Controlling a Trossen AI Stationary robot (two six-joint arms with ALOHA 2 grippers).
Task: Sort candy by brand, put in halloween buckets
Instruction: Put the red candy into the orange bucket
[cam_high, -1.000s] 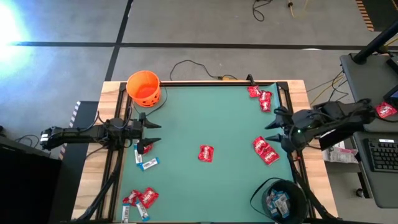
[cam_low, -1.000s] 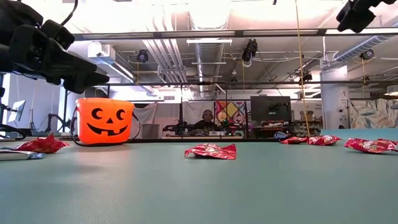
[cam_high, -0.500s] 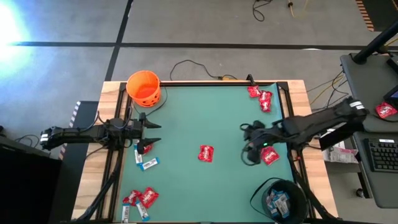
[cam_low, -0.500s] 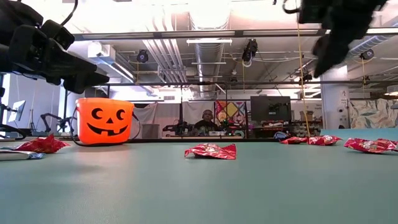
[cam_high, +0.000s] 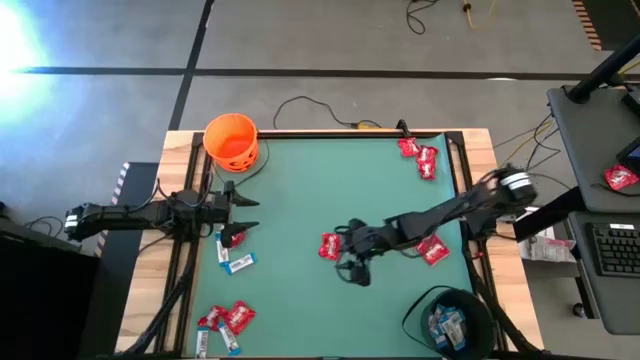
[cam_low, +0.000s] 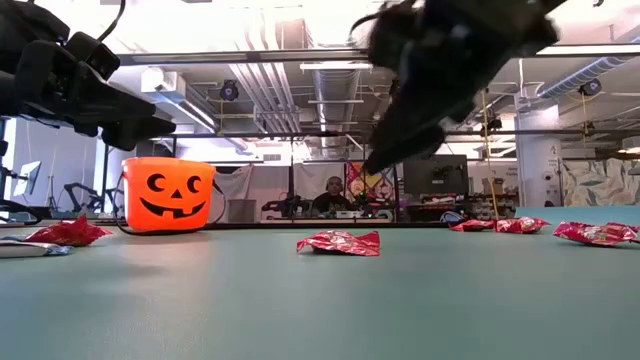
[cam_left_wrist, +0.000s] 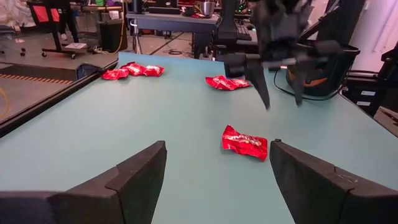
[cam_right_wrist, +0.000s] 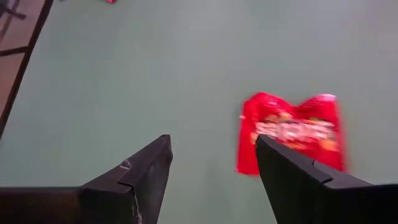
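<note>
A single red candy packet (cam_high: 331, 246) lies flat near the middle of the green table (cam_high: 300, 190); it also shows in the right wrist view (cam_right_wrist: 292, 130) and the left wrist view (cam_left_wrist: 244, 142). My right gripper (cam_high: 350, 255) hangs open well above the table, right beside this packet, touching nothing (cam_left_wrist: 280, 93). My left gripper (cam_high: 246, 215) waits open at the table's left edge. The orange halloween bucket (cam_high: 232, 141) stands at the far left corner. The black bucket (cam_high: 448, 318) stands at the near right corner with blue-and-white bars inside.
More red packets (cam_high: 433, 250) lie at the far right (cam_high: 418, 158) and under my right arm. Near my left gripper lie a red packet (cam_high: 233, 238) and blue bars (cam_high: 237, 262). A mixed heap (cam_high: 225, 320) sits at the near left corner. A cable runs along the far edge.
My right gripper has swept from the table's right edge toward the middle, sinking as it went, and now hangs beside the single red packet. Its fingers have stayed apart. No candy has moved.
</note>
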